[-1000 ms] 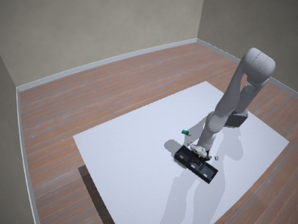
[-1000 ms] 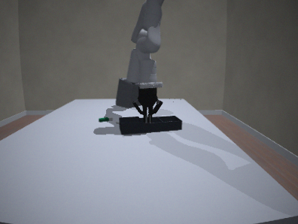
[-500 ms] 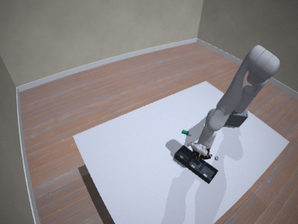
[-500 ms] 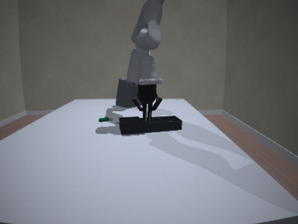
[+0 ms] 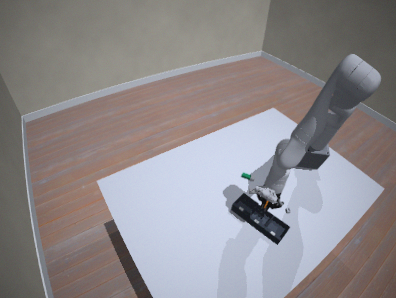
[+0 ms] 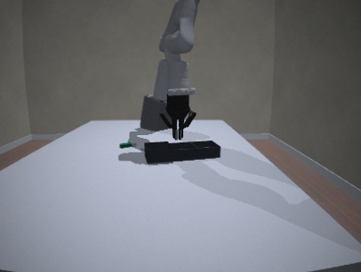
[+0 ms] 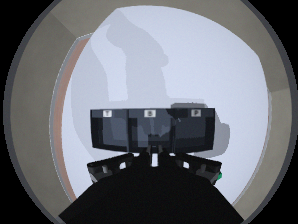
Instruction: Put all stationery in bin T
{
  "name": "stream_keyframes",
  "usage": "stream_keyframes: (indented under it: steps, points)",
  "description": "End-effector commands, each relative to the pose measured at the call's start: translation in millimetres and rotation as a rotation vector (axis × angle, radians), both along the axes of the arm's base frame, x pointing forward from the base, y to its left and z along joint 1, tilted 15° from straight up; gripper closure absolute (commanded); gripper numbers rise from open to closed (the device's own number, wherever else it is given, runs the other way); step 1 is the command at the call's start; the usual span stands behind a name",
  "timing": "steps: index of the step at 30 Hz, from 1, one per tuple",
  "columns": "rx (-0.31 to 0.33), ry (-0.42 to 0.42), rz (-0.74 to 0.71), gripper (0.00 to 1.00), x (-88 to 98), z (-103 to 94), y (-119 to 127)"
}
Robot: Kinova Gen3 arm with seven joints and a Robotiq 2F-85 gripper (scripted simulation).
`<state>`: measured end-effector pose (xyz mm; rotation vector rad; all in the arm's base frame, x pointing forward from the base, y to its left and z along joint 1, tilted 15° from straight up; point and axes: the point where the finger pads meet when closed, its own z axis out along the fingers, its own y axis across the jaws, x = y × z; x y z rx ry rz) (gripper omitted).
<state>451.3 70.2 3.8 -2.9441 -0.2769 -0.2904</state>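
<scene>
The black row of bins [image 6: 182,151] stands on the white desk [image 6: 91,214], its three compartments side by side in the wrist view, with the marks T, B and P on them. The tool [image 6: 178,133] hangs just above the row's rear wall, its fingers pressed nearly together; whether the orange speck [image 5: 266,204] under it in the top view is something pinched cannot be told. A small green thing [image 5: 246,175] lies on the desk beside the bins, and a tiny pale thing [image 5: 287,210] lies on the other side.
</scene>
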Motion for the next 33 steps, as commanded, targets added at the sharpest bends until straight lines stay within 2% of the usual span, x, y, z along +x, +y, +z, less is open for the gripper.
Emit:
stream_keyframes:
  steps: [1, 4, 11, 15, 29, 33]
  points:
    - [0.000, -0.012, 0.005, 0.91, 1.4, 13.7, 1]
    - [0.000, -0.012, 0.005, 0.91, -0.4, 23.4, -1]
    - [0.000, -0.012, 0.005, 0.91, -0.4, 23.4, -1]
    - [0.000, -0.012, 0.005, 0.91, -2.3, 24.9, 9]
    - [0.001, -0.012, 0.005, 0.91, -15.4, 35.6, 77]
    - [0.001, -0.012, 0.005, 0.91, -16.2, 36.2, 81]
